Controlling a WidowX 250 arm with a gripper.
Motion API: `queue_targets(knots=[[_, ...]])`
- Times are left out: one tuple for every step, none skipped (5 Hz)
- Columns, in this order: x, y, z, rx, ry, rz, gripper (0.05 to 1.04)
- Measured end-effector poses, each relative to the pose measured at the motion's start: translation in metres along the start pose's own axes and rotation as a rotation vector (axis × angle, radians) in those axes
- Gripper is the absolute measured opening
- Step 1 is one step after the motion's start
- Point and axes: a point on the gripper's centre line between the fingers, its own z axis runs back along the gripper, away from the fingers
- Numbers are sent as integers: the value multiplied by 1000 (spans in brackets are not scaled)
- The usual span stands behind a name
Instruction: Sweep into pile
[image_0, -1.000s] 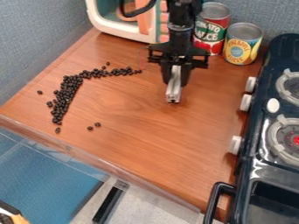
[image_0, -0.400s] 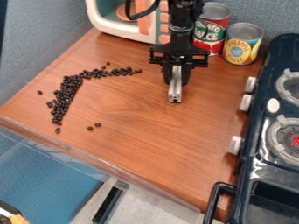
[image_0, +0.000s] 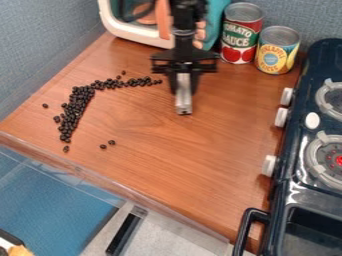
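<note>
Beans in a bent band, silver bar in my grip

My gripper (image_0: 184, 91) hangs down over the far middle part of the brown counter (image_0: 180, 160), to the right of the beans and well apart from most of them. It is closed down around an upright silver bar (image_0: 184, 106), with one finger on either side and the bar's lower end sticking out below. I cannot tell whether that end touches the wood.

The black beans (image_0: 77, 102) I have to sweep lie on the left half of the counter in a bent band. One arm of it runs from the near left up to a corner, and the other goes off to the right, thinning toward my gripper. A few beans lie loose: one to the left of the band, one just beyond its far arm, one at its near end, and a pair to the right of that end, near each other.

At the far side, a white and teal toy oven (image_0: 120, 29) stands behind my arm. To its right are a red can (image_0: 240, 37) and, just beside it, a yellow can (image_0: 277, 52), both upright. A dark toy stove (image_0: 290, 165) runs along the right side, its white knobs (image_0: 281, 117) facing the wood
</note>
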Motion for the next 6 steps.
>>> queue_targets(knots=[[-6, 30, 1, 8, 11, 77, 375], [-12, 46, 1, 4, 4, 106, 375], [-20, 60, 1, 1, 5, 123, 375], [-25, 69, 1, 6, 4, 129, 375], [-25, 81, 0, 9, 4, 144, 375], [-28, 104, 1, 26, -1, 183, 375]])
